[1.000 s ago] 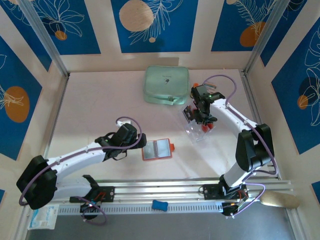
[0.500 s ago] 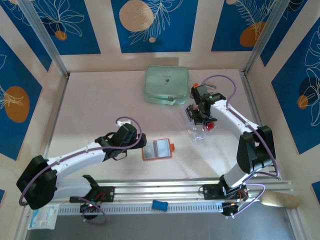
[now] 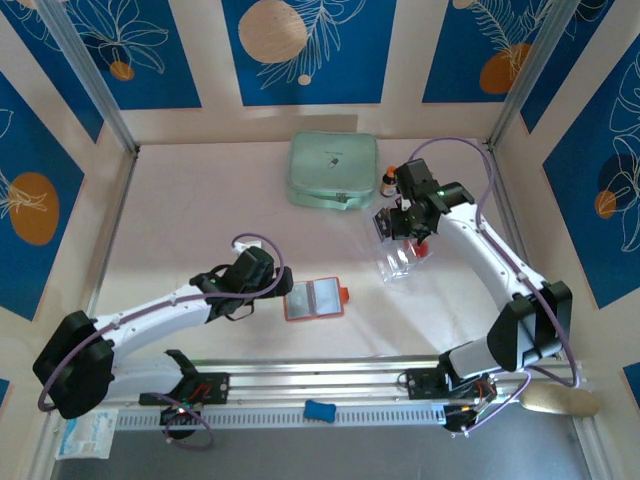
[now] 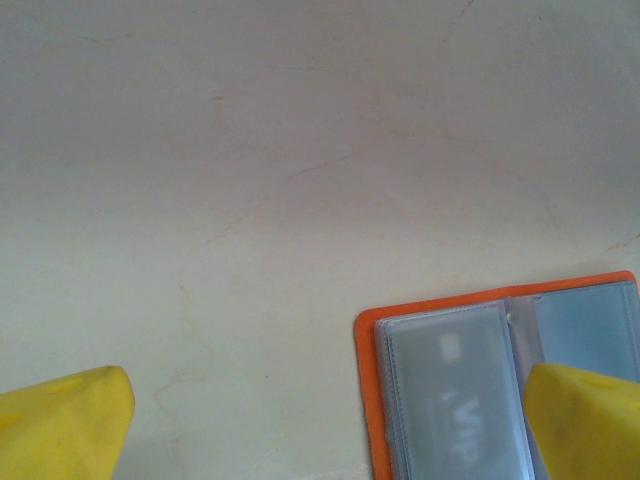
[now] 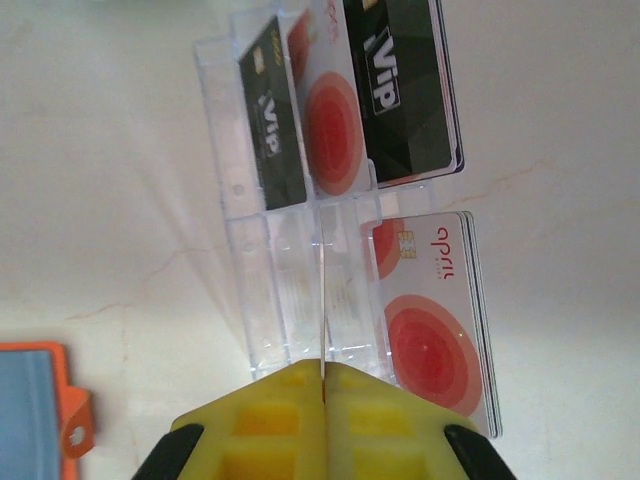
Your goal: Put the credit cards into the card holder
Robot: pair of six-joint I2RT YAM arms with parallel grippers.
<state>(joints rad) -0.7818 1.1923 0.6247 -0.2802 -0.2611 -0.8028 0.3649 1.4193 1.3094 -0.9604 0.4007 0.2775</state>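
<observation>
The card holder (image 3: 314, 299) lies open on the table, orange outside with greyish sleeves (image 4: 450, 380); its snap tab shows at the lower left of the right wrist view (image 5: 72, 428). My left gripper (image 3: 281, 292) stands open beside its left edge (image 4: 320, 425), with nothing between the fingers. My right gripper (image 3: 404, 230) is shut on a thin credit card seen edge-on (image 5: 323, 300), above the clear tray (image 5: 255, 300). More credit cards lie in that tray: dark ones (image 5: 405, 80) and pale ones with a red dot (image 5: 430, 320).
A mint-green zip case (image 3: 334, 170) lies at the back, with a small bottle (image 3: 386, 183) to its right. The clear tray (image 3: 398, 264) sits right of the holder. A blue object (image 3: 320, 409) rests on the front rail. Walls close in the table.
My right gripper has closed on a card at the tray and risen slightly, its arm swinging outward to the right. The left arm and the card holder have not moved.
</observation>
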